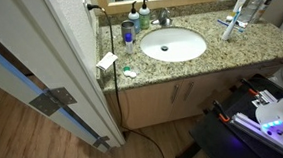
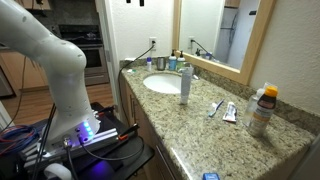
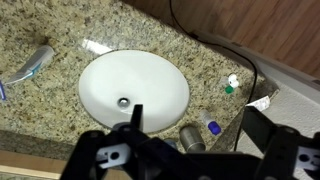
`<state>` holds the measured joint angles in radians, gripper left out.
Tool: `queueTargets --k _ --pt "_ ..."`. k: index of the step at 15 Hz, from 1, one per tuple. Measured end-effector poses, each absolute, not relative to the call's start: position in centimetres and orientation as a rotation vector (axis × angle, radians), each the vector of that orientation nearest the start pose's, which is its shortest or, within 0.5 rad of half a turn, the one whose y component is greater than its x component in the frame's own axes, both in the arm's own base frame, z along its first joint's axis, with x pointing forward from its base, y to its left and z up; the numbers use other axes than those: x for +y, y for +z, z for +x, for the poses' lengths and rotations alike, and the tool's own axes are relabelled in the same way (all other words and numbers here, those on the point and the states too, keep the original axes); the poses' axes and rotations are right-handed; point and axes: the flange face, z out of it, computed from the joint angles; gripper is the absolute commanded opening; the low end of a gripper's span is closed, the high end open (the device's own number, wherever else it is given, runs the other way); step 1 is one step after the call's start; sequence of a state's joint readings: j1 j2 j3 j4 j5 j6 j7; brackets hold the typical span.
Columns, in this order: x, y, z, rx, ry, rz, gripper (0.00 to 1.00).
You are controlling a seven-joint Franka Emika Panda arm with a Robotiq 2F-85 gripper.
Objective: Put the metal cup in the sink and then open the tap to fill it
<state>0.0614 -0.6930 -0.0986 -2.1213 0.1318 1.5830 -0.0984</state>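
Note:
The metal cup, a small dull grey tumbler, stands on the granite beside the sink, close to a blue-topped bottle. It also shows in both exterior views. The sink is a white oval basin with a dark drain and shows in both exterior views. The tap is at the back of the basin; in the wrist view my gripper body hides it. My gripper is open and empty, well above the counter, with the cup between its fingers in the picture.
My arm is over the counter. A toothbrush and tubes and an orange-capped bottle stand on the counter. A tall bottle is at the sink's edge. A black cable hangs and a white card lies at the counter's end.

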Motion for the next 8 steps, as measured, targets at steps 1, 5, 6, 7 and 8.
queueTargets --k 1,5,6,7,8 --pt "-1.2 67.2 33.5 -0.128 -0.239 -2.944 1.00" --pt "2.4 61.5 35.5 -0.108 -0.021 -2.985 1.00" --pt "3.9 59.3 36.3 -0.091 0.038 -2.995 1.00" --pt "5.3 57.1 37.3 -0.070 0.064 -3.011 1.00" --pt "6.7 55.1 38.5 -0.037 0.062 -3.027 1.00"
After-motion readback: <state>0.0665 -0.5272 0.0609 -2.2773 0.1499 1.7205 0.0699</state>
